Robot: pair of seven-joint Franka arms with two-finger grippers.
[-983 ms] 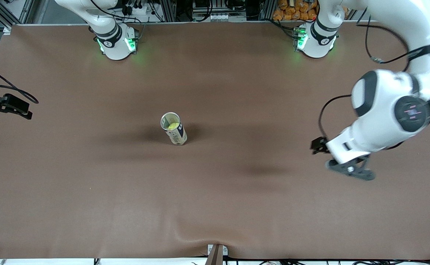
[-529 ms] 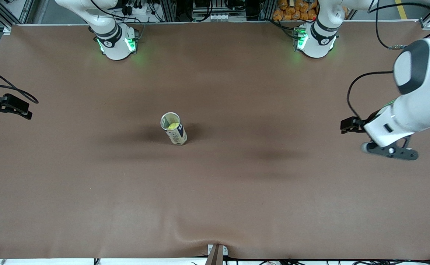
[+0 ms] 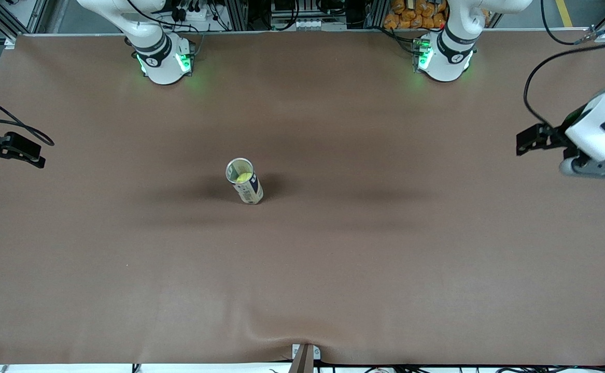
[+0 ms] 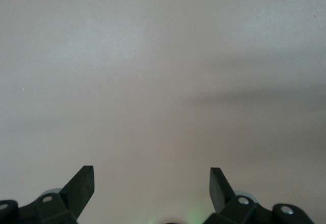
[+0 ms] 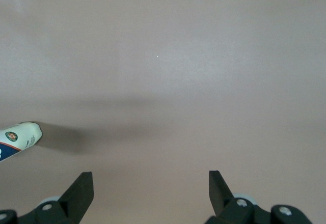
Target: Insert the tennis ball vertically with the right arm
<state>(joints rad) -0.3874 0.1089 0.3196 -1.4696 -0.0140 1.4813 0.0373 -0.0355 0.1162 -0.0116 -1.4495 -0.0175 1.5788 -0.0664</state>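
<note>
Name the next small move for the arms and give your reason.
Probably none beyond parking: the tennis ball already sits inside the upright can at mid-table. The right end effector is open and empty over bare table, and the left end effector, also open, is over the table's left-arm end.

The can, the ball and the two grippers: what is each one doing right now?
Can: standing upright mid-table, top open.
Tennis ball: inside the can, resting below the rim.
Left gripper: open, empty, over bare table at the left arm's end.
Right gripper: open, empty, over bare table at the right arm's end.
</note>
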